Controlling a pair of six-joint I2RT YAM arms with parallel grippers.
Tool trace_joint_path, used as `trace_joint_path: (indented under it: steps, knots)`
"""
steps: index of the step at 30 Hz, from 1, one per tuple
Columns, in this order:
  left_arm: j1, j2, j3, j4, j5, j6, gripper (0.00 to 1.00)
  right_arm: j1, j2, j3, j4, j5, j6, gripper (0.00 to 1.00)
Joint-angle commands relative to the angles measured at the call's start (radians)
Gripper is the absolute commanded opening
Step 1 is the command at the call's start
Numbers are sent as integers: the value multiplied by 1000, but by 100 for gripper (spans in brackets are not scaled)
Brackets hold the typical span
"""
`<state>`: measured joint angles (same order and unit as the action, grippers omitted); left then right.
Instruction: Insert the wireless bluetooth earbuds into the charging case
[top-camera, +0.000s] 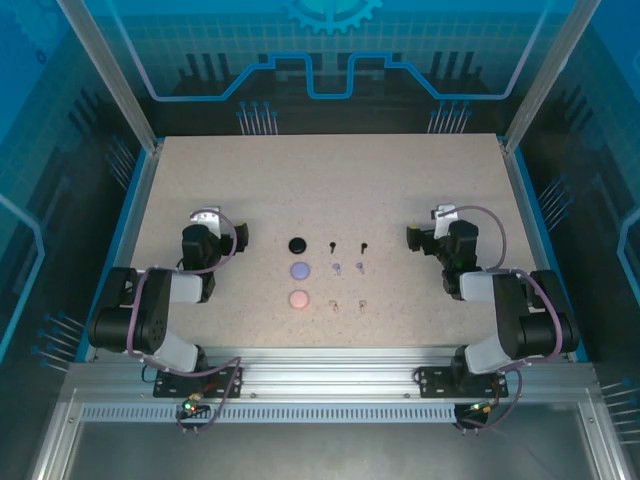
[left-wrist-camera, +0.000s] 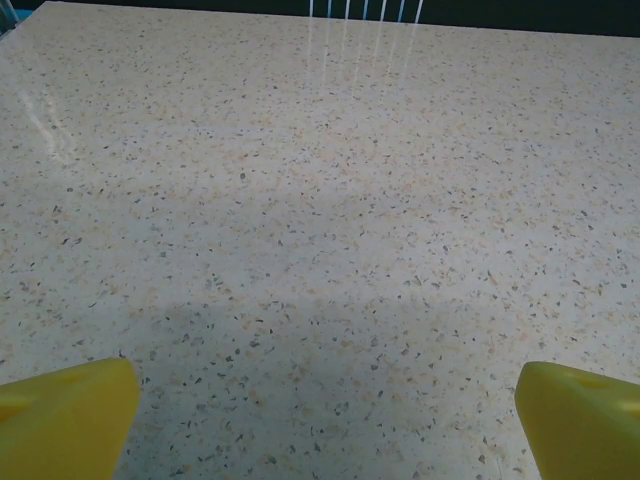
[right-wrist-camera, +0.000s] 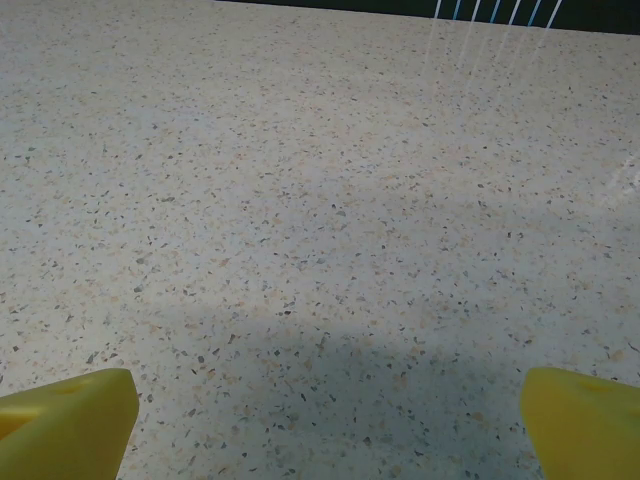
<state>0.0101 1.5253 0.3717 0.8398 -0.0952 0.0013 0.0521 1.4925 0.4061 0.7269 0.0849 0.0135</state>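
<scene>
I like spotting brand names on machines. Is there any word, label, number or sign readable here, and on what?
None can be read.
The back wall carries only a gear drawing and line patterns, no letters.
The black case, lavender case and pink case show no lettering at this size.
The tabletop, the left fingers and the right fingers are blank.

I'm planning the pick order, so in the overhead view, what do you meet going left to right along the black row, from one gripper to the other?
left gripper → black case → first black bud → second black bud → right gripper
</scene>
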Motion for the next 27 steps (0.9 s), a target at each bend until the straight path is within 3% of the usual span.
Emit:
trace_joint_path:
  steps: [1,23,27]
  knots:
    - [-9,15,22,35,24,-6,99,8,12,24,32,-13,-14,100]
    - [-10,13,21,38,29,-5,99,2,9,22,36,-19,-12,100]
    - [-10,-70,71,-123,-13,-19,99,8,-127,126,-253,65,22,100]
